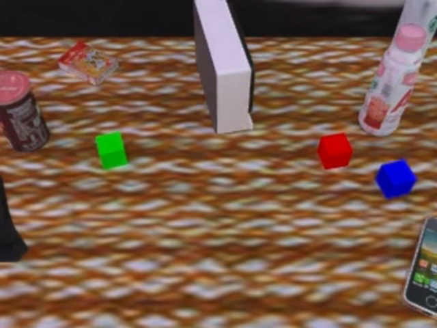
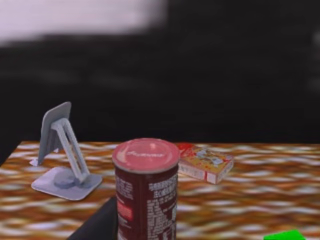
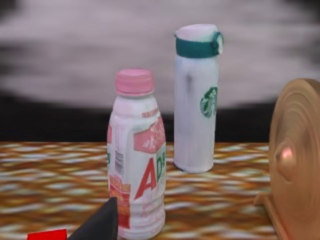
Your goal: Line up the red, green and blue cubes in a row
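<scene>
The green cube (image 1: 110,150) sits on the left half of the table, and its top edge shows in the left wrist view (image 2: 285,235). At the right, the red cube (image 1: 334,150) and the blue cube (image 1: 395,178) stand close together, a small gap apart. A corner of the red cube (image 3: 47,234) shows in the right wrist view. My left gripper (image 1: 8,236) is out of the top view; a dark object stands at the table's left edge, nearer the front than the green cube. Only a dark part of my right gripper (image 3: 100,225) shows, close to the red cube. Neither holds a cube.
A dark red can (image 1: 20,113) and a printed packet (image 1: 87,61) stand at the back left. A white stand (image 1: 222,65) is at the back middle. A pink-capped bottle (image 1: 392,85) stands behind the red cube. A phone (image 1: 427,266) lies front right. A wooden disc (image 3: 295,160) is beside the bottle.
</scene>
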You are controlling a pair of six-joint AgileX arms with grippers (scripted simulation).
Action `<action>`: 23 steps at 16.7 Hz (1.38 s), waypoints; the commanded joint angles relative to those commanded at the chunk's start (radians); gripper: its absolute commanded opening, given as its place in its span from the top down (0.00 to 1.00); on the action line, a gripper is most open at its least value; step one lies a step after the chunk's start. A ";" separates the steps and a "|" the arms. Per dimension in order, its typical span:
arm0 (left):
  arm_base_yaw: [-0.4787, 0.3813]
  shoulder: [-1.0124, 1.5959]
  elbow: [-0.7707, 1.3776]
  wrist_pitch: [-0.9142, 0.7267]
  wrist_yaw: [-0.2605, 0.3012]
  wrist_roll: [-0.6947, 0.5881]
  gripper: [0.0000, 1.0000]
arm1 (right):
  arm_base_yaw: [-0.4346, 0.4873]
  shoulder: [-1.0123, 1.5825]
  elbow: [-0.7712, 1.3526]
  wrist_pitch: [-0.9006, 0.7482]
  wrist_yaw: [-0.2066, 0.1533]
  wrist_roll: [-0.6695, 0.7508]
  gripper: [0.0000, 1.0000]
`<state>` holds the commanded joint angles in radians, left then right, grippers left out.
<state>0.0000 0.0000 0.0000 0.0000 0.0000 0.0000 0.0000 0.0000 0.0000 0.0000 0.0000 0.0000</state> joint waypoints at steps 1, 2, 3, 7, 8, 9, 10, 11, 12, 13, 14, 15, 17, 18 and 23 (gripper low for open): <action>0.000 0.000 0.000 0.000 0.000 0.000 0.00 | 0.000 0.000 0.000 0.000 0.000 0.000 0.00; 0.000 0.000 0.000 0.000 0.000 0.000 0.00 | 0.000 0.000 0.000 0.000 0.000 0.000 0.00; 0.000 0.000 0.000 0.000 0.000 0.000 0.00 | 0.001 0.009 0.010 -0.006 0.001 0.001 0.00; 0.000 0.000 0.000 0.000 0.000 0.000 0.00 | 0.016 0.151 0.152 -0.089 0.008 0.012 0.00; 0.000 0.000 0.000 0.000 0.000 0.000 0.00 | 0.024 0.212 0.212 -0.126 0.009 0.015 0.00; 0.000 0.000 0.000 0.000 0.000 0.000 0.00 | 0.033 0.284 0.278 -0.167 0.010 0.019 0.00; 0.000 0.000 0.000 0.000 0.000 0.000 0.00 | 0.044 0.365 0.353 -0.214 0.010 0.022 0.00; 0.000 0.000 0.000 0.000 0.000 0.000 0.00 | 0.056 0.455 0.434 -0.265 0.010 0.026 0.00; 0.000 0.000 0.000 0.000 0.000 0.000 0.00 | 0.070 0.555 0.521 -0.320 0.010 0.029 0.00; 0.000 0.000 0.000 0.000 0.000 0.000 0.00 | 0.084 0.661 0.612 -0.378 0.009 0.033 0.00; 0.000 0.000 0.000 0.000 0.000 0.000 0.00 | 0.099 0.772 0.708 -0.438 0.008 0.036 0.00; 0.000 0.000 0.000 0.000 0.000 0.000 0.00 | 0.114 0.888 0.807 -0.501 0.008 0.040 0.00; 0.000 0.000 0.000 0.000 0.000 0.000 0.00 | 0.146 1.130 1.013 -0.629 0.006 0.047 0.00; 0.000 0.000 0.000 0.000 0.000 0.000 0.00 | 0.161 1.252 1.118 -0.694 0.005 0.051 0.00; 0.000 0.000 0.000 0.000 0.000 0.000 0.00 | 0.233 1.836 1.617 -0.995 0.004 0.070 0.00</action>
<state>0.0000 0.0000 0.0000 0.0000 0.0000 0.0000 0.2326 1.8364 1.6172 -0.9952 0.0035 0.0703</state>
